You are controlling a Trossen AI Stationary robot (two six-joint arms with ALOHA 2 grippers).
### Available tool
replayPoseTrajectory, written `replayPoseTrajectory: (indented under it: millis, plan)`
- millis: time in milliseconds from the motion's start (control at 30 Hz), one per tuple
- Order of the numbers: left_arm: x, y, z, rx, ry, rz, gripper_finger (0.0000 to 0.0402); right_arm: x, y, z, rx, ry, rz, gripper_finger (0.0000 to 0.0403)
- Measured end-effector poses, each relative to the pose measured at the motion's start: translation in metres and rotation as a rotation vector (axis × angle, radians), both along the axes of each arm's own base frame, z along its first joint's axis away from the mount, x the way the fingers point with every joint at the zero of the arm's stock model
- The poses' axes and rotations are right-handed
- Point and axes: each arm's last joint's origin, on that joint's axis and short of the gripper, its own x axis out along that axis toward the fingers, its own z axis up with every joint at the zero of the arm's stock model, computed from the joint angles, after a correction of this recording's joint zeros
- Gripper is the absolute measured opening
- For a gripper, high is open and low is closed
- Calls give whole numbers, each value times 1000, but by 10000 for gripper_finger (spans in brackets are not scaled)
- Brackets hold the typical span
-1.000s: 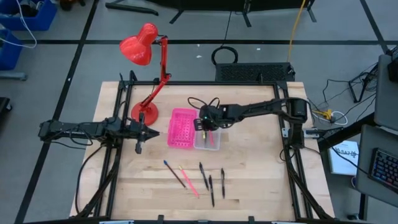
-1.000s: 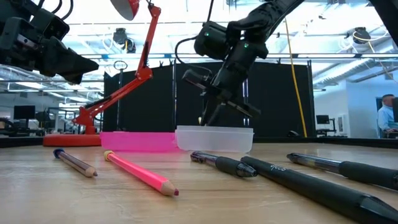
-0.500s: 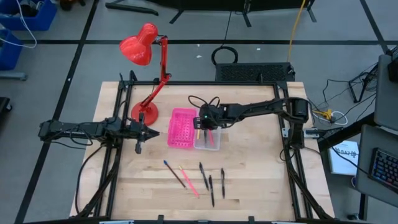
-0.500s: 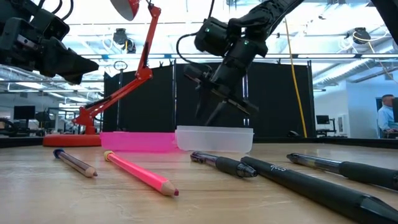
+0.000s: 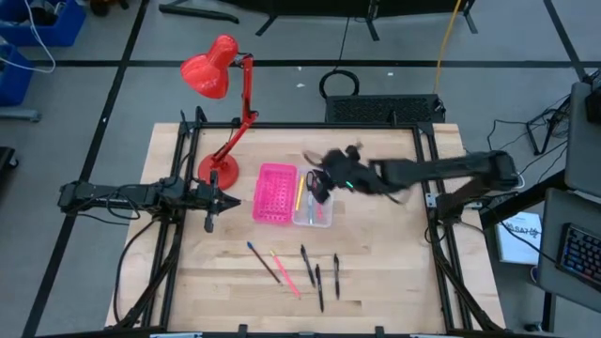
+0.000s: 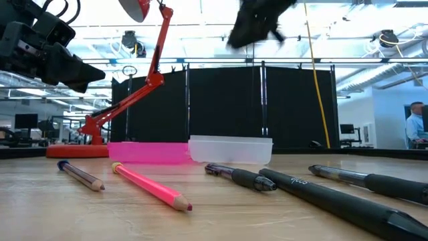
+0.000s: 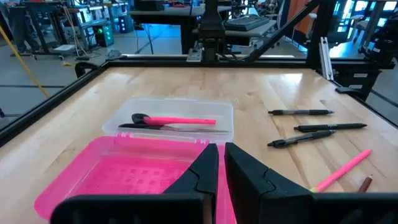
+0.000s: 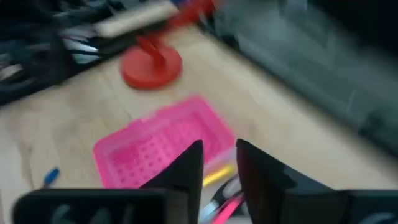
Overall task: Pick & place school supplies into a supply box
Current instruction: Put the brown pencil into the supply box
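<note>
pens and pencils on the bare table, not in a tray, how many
5, in a loose row left to right: blue-tipped pencil, pink pencil, left black pen, middle black pen, right black pen. None seems hidden.

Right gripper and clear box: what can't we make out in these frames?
- Right gripper: motion-blurred in the high view, cut off by the top edge in the low view; finger gap unclear.
- Clear supply box contents: frosted wall hides them in the low view; the left wrist view shows scissors and a pink pen, anything further too small to tell.
</note>
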Motion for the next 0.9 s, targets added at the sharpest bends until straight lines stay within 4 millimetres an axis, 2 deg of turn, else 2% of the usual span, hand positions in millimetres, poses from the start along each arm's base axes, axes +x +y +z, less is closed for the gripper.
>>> replayPoseTrajectory:
  millis: [133,233,333,433,567,700,900]
  plan:
    - [0,0,0,-34,0,6,37,-28,33,21,-243,-73,128,27]
    - [0,0,0,-37,0,6,37,-56,43,28,-315,-184,196,7]
    - [0,0,1,-34,-6,6,37,-90,43,22,-340,-274,220,3]
    - [1,0,4,1,-47,1,37,-123,32,7,-312,-334,202,1]
    - [1,0,7,54,-78,-5,37,-153,23,-20,-259,-404,346,0]
    - [1,0,7,137,-76,-13,37,-170,20,-49,-316,-433,394,0]
    - [1,0,8,214,-83,-16,37,-184,17,-88,-330,-515,484,0]
